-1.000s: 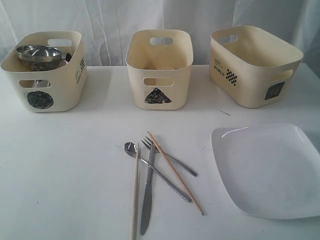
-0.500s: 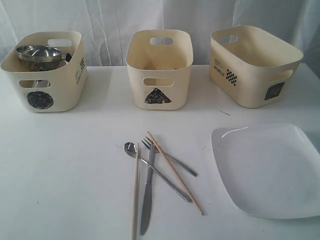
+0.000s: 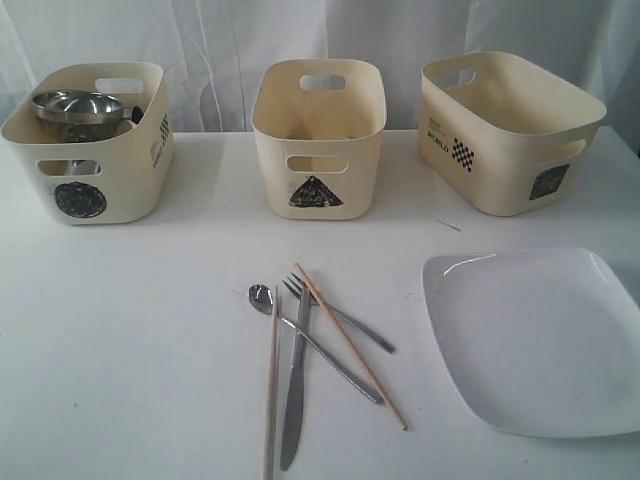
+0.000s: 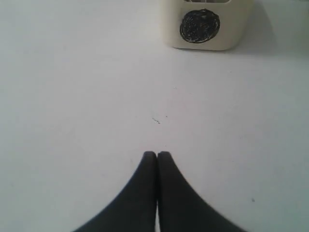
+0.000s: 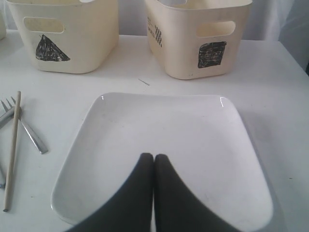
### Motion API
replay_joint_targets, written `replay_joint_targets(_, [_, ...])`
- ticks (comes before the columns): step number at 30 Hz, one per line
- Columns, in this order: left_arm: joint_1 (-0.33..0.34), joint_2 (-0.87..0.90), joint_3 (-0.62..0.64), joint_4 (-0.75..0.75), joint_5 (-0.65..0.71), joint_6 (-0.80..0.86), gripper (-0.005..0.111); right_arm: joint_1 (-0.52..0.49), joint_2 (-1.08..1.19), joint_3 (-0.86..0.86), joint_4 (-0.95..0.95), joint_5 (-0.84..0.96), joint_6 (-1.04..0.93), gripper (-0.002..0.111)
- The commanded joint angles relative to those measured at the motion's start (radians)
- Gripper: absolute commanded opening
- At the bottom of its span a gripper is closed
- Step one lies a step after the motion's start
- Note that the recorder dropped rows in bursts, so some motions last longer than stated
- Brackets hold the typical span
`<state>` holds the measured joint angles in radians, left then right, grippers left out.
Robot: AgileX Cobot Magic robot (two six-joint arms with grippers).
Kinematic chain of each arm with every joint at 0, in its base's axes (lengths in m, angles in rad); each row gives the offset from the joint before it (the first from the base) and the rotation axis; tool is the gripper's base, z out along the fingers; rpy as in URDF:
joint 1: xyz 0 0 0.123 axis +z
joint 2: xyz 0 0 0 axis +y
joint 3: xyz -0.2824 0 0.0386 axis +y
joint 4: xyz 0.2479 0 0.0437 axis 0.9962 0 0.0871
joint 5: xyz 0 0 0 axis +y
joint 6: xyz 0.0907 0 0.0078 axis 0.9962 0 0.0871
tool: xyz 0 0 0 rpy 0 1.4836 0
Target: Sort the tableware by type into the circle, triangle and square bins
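A steel bowl [image 3: 76, 104] rests on other steel pieces inside the circle bin [image 3: 95, 150]. The triangle bin [image 3: 318, 140] and the square bin [image 3: 505, 130] stand further right. Spoon [image 3: 262, 297], fork [image 3: 335, 314], knife [image 3: 294, 390] and two wooden chopsticks [image 3: 350, 345] lie crossed in front of the triangle bin. The large white squarish plate [image 3: 535, 335] lies at the right. My left gripper [image 4: 157, 154] is shut and empty over bare table, facing the circle bin [image 4: 205, 24]. My right gripper [image 5: 154, 157] is shut and empty above the plate [image 5: 164, 145]. The mugs and white bowl are hidden.
The white table [image 3: 150, 330] is backed by a white curtain [image 3: 220, 40]. The three bins stand in a row along the far side. A small thin sliver [image 3: 449, 225] lies between the square bin and the plate.
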<state>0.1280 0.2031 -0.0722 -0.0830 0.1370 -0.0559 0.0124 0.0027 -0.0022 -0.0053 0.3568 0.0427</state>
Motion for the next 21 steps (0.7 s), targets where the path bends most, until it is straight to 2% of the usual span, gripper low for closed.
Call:
replay_joint_targets(1, [-0.002, -0.005, 0.072, -0.062, -0.006, -0.158, 0.0, -0.004, -0.003, 0.002, -0.006, -0.007, 0.005, 0.0])
replay_joint_targets(4, [-0.002, -0.005, 0.072, -0.004, 0.148, -0.153, 0.0, -0.004, -0.003, 0.002, -0.006, -0.007, 0.005, 0.0])
replay_joint_targets(8, [-0.002, -0.005, 0.072, 0.083, 0.119, -0.157, 0.0, -0.004, -0.003, 0.002, -0.006, -0.007, 0.005, 0.0])
replay_joint_targets(14, [-0.002, -0.009, 0.072, 0.083, 0.116, -0.151, 0.0, -0.004, -0.003, 0.002, -0.006, -0.007, 0.005, 0.0])
replay_joint_targets(18, [0.016, -0.092, 0.072, 0.083, 0.153, -0.139, 0.0, -0.004, -0.003, 0.002, -0.006, -0.007, 0.005, 0.0])
replay_joint_targets(20, [0.035, -0.166, 0.072, 0.1, 0.16, -0.002, 0.0, -0.004, -0.003, 0.002, -0.006, -0.007, 0.005, 0.0])
replay_joint_targets(21, [0.043, -0.203, 0.072, 0.092, 0.162, 0.123, 0.0, -0.004, -0.003, 0.002, -0.006, -0.007, 0.005, 0.0])
